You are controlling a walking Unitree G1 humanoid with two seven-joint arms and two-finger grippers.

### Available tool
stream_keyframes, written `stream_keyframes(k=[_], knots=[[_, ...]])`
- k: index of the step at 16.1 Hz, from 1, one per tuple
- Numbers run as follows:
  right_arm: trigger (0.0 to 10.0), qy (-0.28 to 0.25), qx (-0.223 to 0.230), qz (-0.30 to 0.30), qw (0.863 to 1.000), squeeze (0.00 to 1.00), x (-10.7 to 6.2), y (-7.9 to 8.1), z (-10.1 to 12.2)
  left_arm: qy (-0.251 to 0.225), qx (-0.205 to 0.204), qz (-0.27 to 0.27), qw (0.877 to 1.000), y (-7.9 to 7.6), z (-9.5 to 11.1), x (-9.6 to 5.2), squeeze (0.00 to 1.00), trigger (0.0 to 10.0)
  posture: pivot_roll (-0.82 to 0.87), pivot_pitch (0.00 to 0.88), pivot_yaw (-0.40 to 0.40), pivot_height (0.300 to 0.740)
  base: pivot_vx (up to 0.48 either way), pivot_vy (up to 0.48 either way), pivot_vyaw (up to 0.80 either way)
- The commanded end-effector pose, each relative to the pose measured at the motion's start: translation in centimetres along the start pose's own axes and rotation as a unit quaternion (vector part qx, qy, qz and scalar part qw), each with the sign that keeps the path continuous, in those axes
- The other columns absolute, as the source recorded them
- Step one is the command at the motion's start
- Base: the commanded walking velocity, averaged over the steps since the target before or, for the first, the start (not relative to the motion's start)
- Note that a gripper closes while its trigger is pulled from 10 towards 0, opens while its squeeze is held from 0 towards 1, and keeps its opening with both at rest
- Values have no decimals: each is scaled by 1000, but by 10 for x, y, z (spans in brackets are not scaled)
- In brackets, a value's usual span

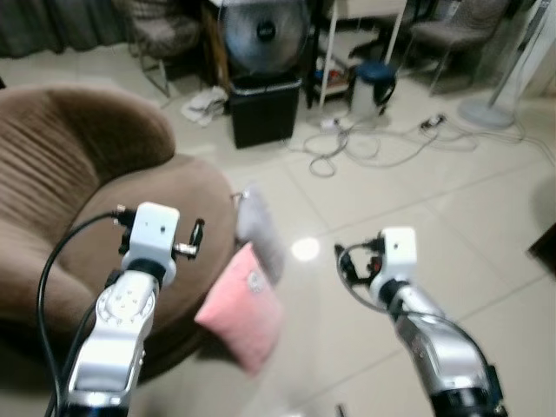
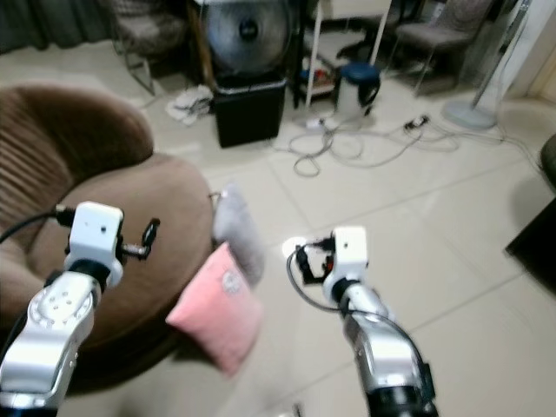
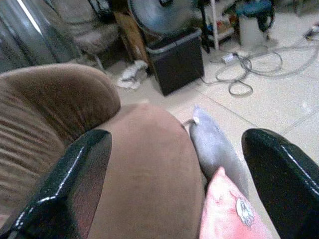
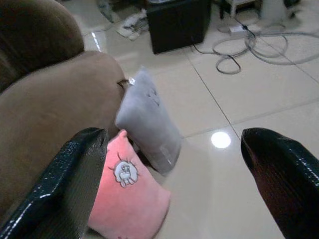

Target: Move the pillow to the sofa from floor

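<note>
- I observed a floor [image 1: 486, 234] of pale glossy tiles, with a bright glare spot just beside the pillows.
- A brown sofa [image 1: 104, 217] stood on my left, its rounded seat edge bulging toward the open tiles.
- The pink pillow [image 1: 241, 308] leaned on the floor against the sofa's front edge; a grey pillow [image 1: 261, 230] stood touching it, just behind.
- Further back I noted a fan [image 1: 263, 35] atop a black box [image 1: 265, 111], loose cables [image 1: 365, 143] trailing over the tiles, a crumpled cloth [image 1: 204, 104], a blue-topped bin and chairs [image 1: 456, 35].
- The tiles to the right of the pillows lay open; the cables were well apart from them.
- My left gripper [image 3: 179, 189] hovered above the sofa seat, its fingers spread wide and holding nothing.
- My right gripper [image 4: 174, 184] hung over the tiles near both pillows, its fingers likewise wide apart and empty.
</note>
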State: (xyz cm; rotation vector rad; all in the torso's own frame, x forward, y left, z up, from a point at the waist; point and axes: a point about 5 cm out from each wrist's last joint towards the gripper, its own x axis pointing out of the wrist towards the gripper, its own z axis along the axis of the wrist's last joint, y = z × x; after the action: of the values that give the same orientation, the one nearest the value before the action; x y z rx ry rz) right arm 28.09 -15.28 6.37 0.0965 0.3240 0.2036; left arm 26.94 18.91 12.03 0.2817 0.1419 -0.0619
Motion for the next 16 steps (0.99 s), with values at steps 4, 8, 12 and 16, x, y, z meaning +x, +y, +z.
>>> stream_keyframes(k=[4,8,12,16], knots=[[10000,3,-41,11,999,0,2,1,-1,10,3,14,1000,4,-5,-7,0,10000,90,0,4,740,0,338,0],[10000,-1,-54,0,999,0,2,-4,-1,13,0,18,1000,4,-8,-9,0,10000,88,0,5,740,0,338,0],[10000,-7,-62,-12,998,0,2,-5,0,-6,-1,10,1000,3,-1,-5,0,10000,85,0,16,740,0,252,0],[10000,-11,-63,-14,998,0,2,-2,-1,-16,26,5,1000,3,2,-4,0,10000,81,0,27,740,0,-351,0]])
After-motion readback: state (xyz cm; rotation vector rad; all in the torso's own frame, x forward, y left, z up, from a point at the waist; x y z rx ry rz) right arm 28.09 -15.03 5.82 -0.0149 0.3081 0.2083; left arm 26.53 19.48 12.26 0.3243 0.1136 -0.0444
